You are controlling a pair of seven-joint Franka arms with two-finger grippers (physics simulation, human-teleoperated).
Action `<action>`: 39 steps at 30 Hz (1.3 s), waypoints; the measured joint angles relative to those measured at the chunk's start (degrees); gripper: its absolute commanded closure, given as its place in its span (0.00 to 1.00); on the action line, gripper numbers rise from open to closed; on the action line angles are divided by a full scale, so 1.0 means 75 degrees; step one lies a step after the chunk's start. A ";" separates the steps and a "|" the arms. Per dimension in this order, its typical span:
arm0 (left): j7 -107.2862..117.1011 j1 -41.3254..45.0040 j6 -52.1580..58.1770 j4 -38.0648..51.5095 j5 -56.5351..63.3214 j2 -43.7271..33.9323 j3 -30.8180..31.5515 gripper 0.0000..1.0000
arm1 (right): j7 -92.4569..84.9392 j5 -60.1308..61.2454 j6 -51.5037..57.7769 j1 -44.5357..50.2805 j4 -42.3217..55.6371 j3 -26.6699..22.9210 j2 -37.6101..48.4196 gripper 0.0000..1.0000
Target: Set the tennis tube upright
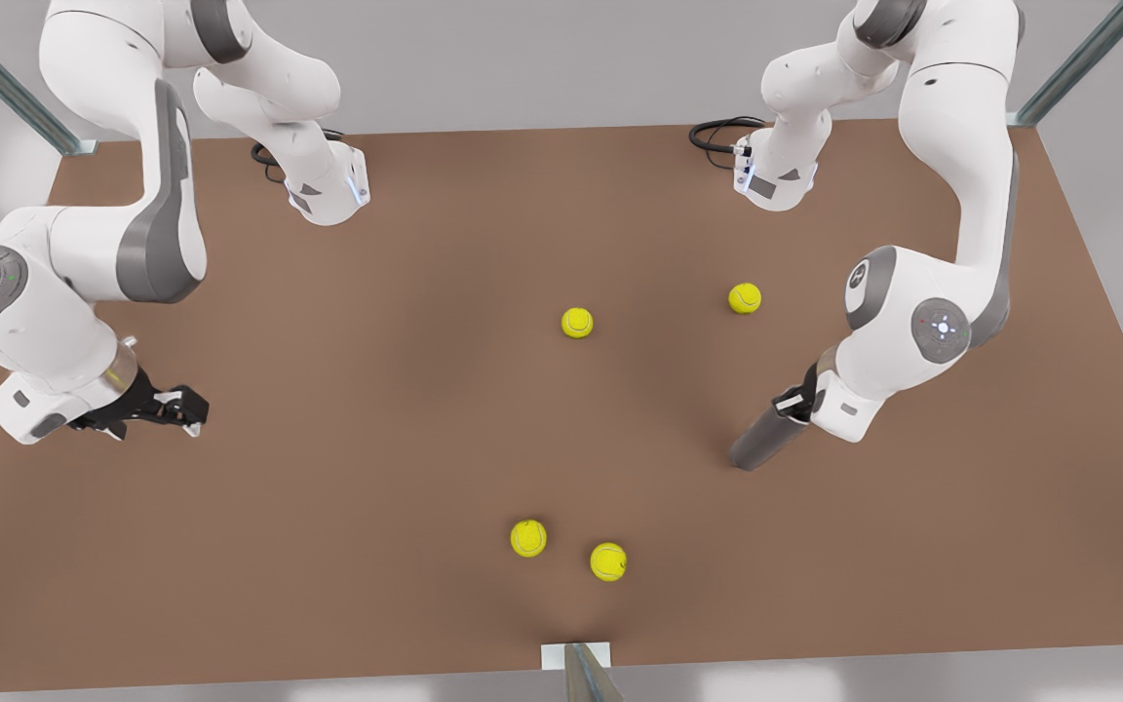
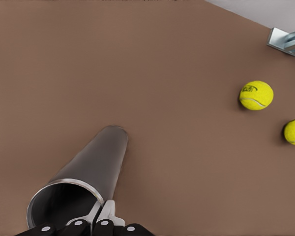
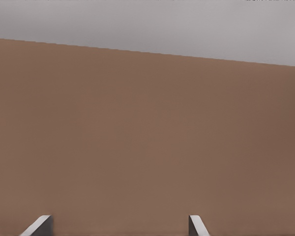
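The tennis tube [image 1: 764, 441] is a grey metal cylinder at the front view's right. It hangs tilted, its lower end down at the brown table and its open upper end in my left gripper [image 1: 797, 404]. In the left wrist view the left gripper [image 2: 101, 215] is shut on the rim of the tennis tube [image 2: 94, 167], one finger inside the mouth and one outside. My right gripper [image 1: 187, 409] waits low over the table at the front view's left. The right wrist view shows that right gripper [image 3: 118, 227] open, with nothing between its fingertips [image 3: 39, 224].
Several yellow tennis balls lie on the table [image 1: 376, 390]: one at the middle [image 1: 577, 322], one farther right [image 1: 745, 297], two near the front edge [image 1: 528, 537] [image 1: 608, 562]. A metal bracket [image 1: 576, 658] sits at the front edge. Both arm bases stand at the back.
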State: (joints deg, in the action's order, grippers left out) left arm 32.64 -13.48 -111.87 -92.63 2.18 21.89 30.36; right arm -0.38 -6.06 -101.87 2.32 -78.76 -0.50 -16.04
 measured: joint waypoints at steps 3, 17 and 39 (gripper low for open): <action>0.0000 -0.0007 0.0047 0.0000 0.0229 0.0023 0.0006 0.79 | -0.0006 0.0182 0.0000 -0.0080 0.0024 -0.0003 -0.0077 0.00; -0.0041 -0.0007 0.0057 0.0006 0.0437 0.0047 0.0006 0.15 | -0.0008 0.0281 -0.0012 0.0049 -0.0004 0.0038 -0.0075 0.00; 0.0093 -0.0008 0.0700 0.0260 0.0410 -0.0031 0.0077 0.01 | -0.0155 0.0343 -0.0003 -0.0166 -0.0108 0.0067 -0.0081 0.00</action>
State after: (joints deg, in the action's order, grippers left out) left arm 33.34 -13.54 -106.63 -90.69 5.26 21.66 30.94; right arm -1.54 -3.49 -101.89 1.07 -79.57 0.00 -16.65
